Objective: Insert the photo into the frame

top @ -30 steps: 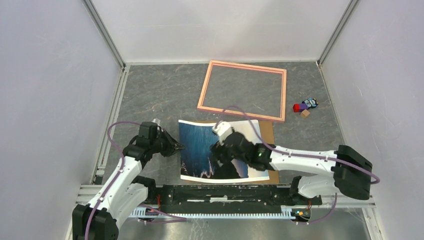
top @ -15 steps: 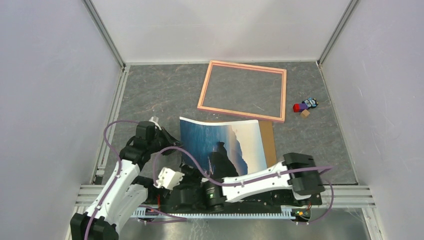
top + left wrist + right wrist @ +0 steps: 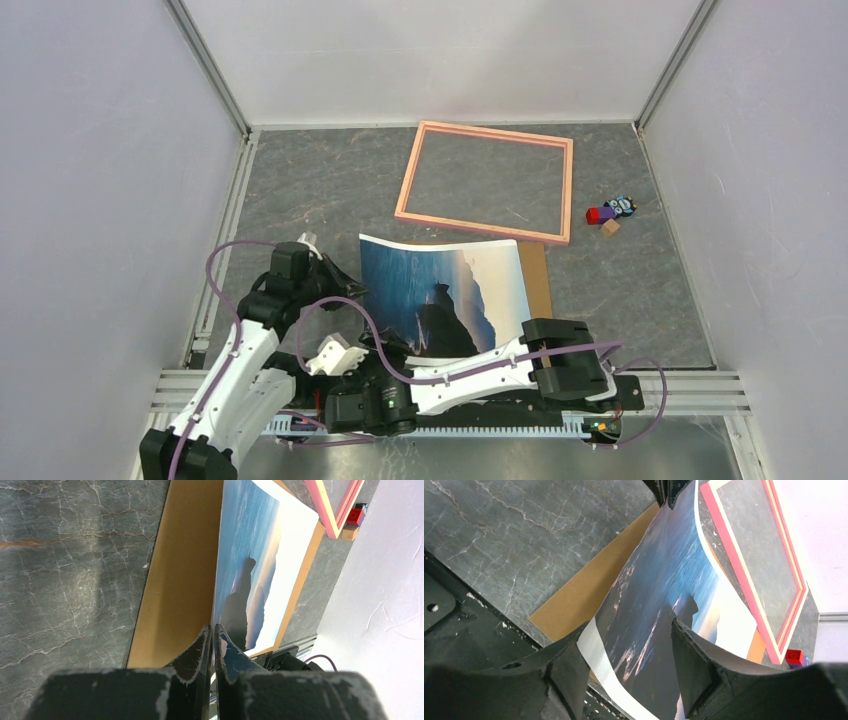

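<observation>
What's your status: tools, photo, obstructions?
Left tool shut on flexible sea-and-cliff photo print. Right tool open astride its near edge. Pink rectangular frame empty, unobstructed.

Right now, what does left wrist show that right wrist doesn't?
Only left wrist: the tan block by the red block.

Only right wrist: the right gripper, open, with the photo's near white border between its fingers, and most of the frame.

Both: the left gripper shut on the photo's edge, that edge raised off the board, a corner of the frame, and the red block.
</observation>
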`<state>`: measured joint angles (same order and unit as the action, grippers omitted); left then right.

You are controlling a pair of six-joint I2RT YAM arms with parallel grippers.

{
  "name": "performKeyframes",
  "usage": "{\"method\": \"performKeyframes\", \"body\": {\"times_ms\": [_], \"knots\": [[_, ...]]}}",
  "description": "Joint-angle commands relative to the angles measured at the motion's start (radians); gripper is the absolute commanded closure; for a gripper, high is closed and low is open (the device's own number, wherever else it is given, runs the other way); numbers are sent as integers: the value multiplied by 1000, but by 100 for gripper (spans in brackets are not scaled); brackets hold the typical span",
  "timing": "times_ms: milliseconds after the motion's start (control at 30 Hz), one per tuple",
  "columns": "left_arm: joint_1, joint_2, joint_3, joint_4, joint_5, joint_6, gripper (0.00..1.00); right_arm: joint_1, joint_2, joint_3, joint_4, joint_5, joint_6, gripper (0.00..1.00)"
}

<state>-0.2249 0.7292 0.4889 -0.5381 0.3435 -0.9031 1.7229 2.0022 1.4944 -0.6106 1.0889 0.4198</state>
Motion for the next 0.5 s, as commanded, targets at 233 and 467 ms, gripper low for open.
{"method": "performKeyframes", "body": {"times_ms": [233,467], "knots": [[0,7,119,-12,20,55,67,-21,-42,62,-139,141,184,99],[1,-6,364,-130,-100,164,2,-51,-260,-70,-81,144,141,100]]}}
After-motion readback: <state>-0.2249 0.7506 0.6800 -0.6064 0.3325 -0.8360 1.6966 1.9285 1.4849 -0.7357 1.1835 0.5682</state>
